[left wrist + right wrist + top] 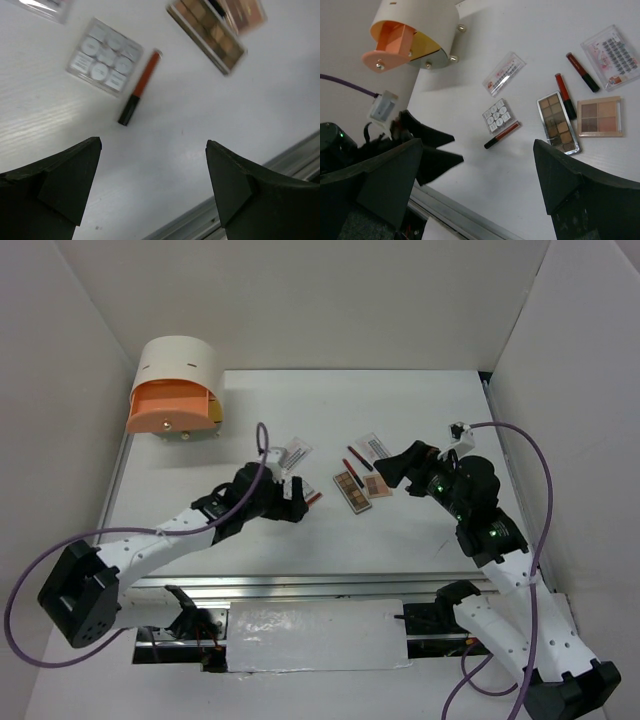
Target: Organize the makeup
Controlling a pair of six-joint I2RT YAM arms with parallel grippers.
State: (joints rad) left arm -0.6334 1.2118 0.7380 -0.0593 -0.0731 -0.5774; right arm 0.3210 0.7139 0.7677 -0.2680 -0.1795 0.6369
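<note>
The makeup lies spread over the middle of the white table (pixel 400 400). The left wrist view shows a white square palette (pixel 105 56), an orange-red pencil (pixel 140 86) beside it and a long brown palette (pixel 206 36). From the right wrist I see the same white palette (pixel 497 115), pencil (pixel 502 135), long palette (pixel 558 122), a square brown palette (pixel 600 116), two red pencils (pixel 566 95) and two printed sachets (pixel 504 73). My left gripper (pixel 298 494) (pixel 152 150) hangs open just short of the pencil. My right gripper (pixel 387 472) (pixel 477 150) is open above the palettes (pixel 351 490), holding nothing.
The rounded cream drawer box (pixel 175 390) (pixel 410 30) stands at the back left with its orange drawer pulled out. White walls close in the table on three sides. A metal rail (pixel 300 585) runs along the near edge.
</note>
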